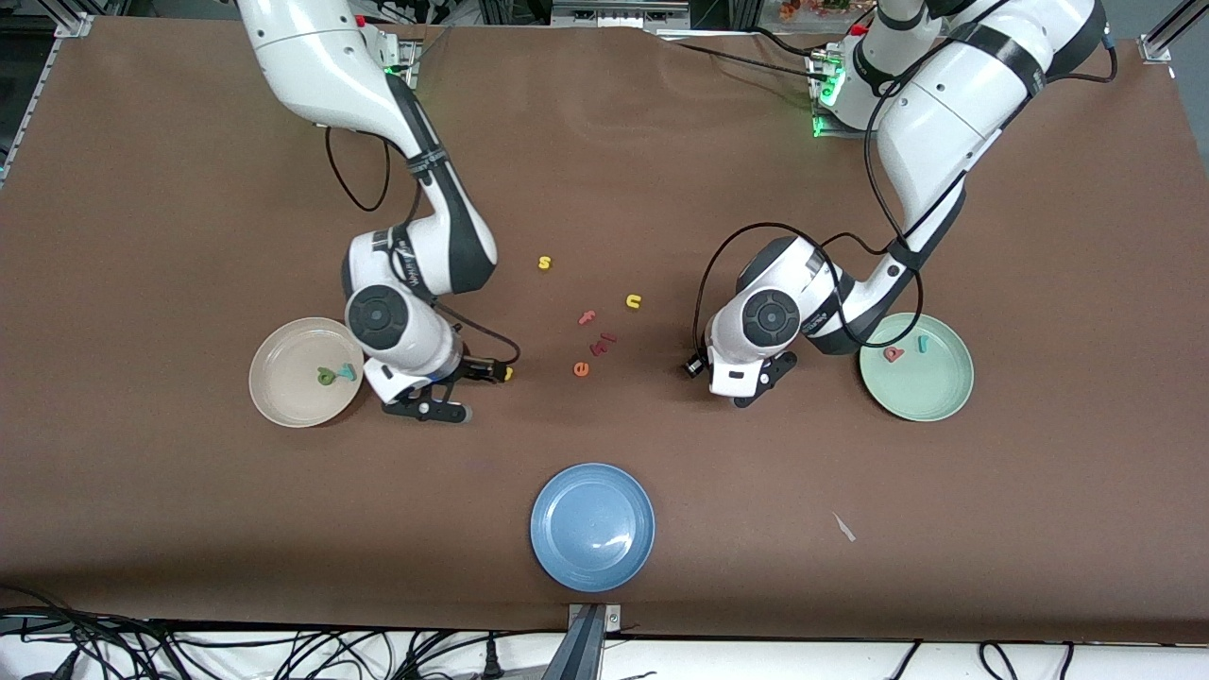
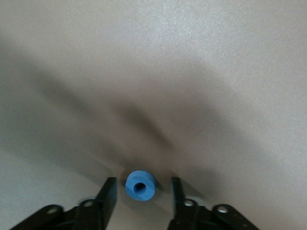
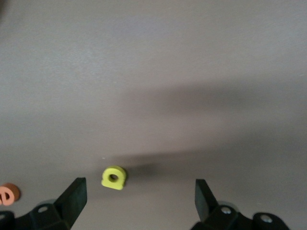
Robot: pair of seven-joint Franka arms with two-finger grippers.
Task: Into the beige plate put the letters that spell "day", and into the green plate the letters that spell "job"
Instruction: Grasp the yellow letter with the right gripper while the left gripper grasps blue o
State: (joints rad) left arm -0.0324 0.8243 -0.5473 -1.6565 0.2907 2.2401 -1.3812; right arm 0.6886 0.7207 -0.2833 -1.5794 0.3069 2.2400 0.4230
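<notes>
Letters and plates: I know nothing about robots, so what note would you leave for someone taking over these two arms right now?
Left gripper: open, low over the table, fingers either side of the blue "o" without touching it.
Right gripper: open, still well above the table beside the beige plate, the yellow "a" below its fingers.
Done: green "d" and teal "y" lie in the beige plate; salmon "b" and teal "j" lie in the green plate.
Left: grip the "o" and put it in the green plate; grip the "a" and put it in the beige plate.
</notes>
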